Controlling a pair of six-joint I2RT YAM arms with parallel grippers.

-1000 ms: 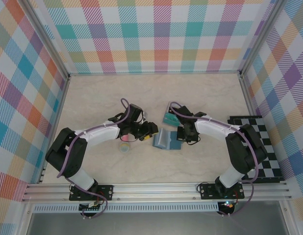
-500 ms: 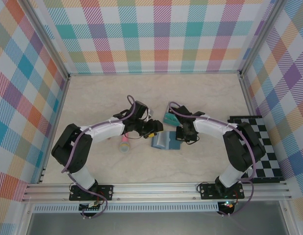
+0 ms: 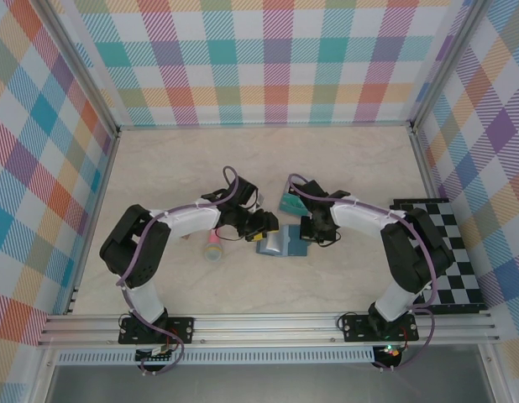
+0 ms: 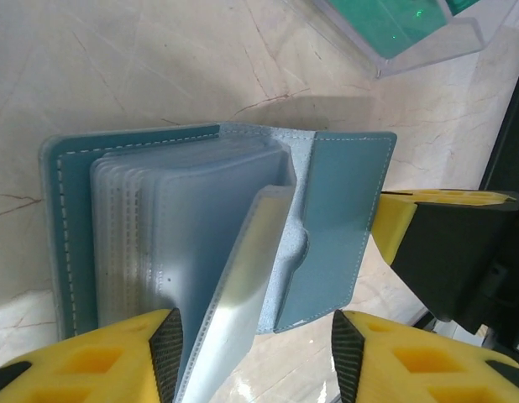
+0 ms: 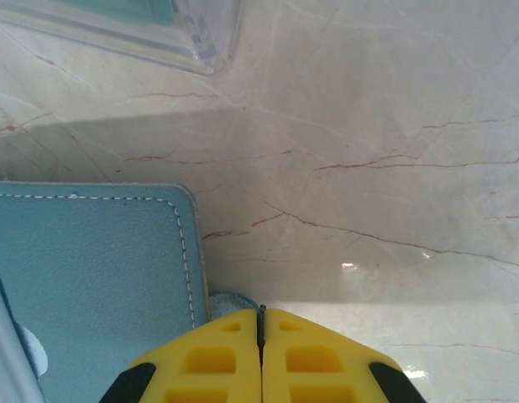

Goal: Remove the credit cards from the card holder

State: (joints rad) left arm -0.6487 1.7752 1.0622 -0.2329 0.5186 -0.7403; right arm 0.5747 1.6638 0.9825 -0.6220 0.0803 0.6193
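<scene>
Furthest left of the card holder (image 3: 281, 243), and well apart from it, a pink stick (image 3: 212, 245) lies on the pale marbled surface (image 3: 343, 159). Next comes the left claw (image 3: 268, 225), at the holder's left end. In the left wrist view this claw (image 4: 255, 353) stands open, its yellow fingers (image 4: 83, 365) set wide to either side of the holder's near edge. One frosted plastic sleeve, lifted from the stack, runs down between them close to the left pad, and clear space shows before the right one. The card holder (image 4: 335, 218) itself lies spread open and flat, blue covers underneath and the stack of sleeves fanned on top (whether any sleeve has a card in it I cannot tell). Just behind the holder, near but not touching, sits a clear plastic box with something teal in it. The left wrist view shows teal under a clear plastic edge (image 4: 394, 25). At the holder's right edge is the right claw (image 3: 311, 237), closed tight with its fingers pressed together (image 5: 261, 336), tips partway along the side of the blue cover (image 5: 91, 269). I cannot tell if it pinches any of it. Far to the right of the holder a black-and-white checkered mat (image 3: 448, 252) lies against the wall.
</scene>
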